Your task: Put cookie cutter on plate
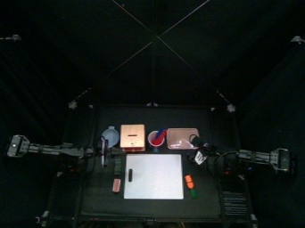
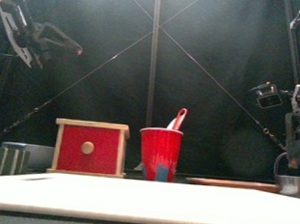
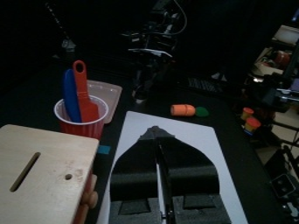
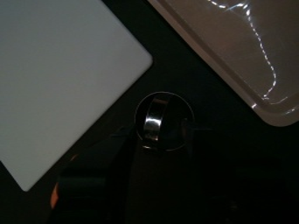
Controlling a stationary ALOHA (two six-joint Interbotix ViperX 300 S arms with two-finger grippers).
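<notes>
One end effector (image 4: 149, 147), the right one, has its jaws apart around the round cookie cutter (image 4: 160, 119) near the plate (image 4: 239, 52). It should probably close squarely on the ring before lifting. The left end effector (image 3: 159, 149) rests pressed together.

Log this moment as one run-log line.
right gripper: down at round metal cookie cutter, jaws either side | pinkish-tan plastic plate: beside cutter, empty | left gripper: shut, idle above white board
</notes>
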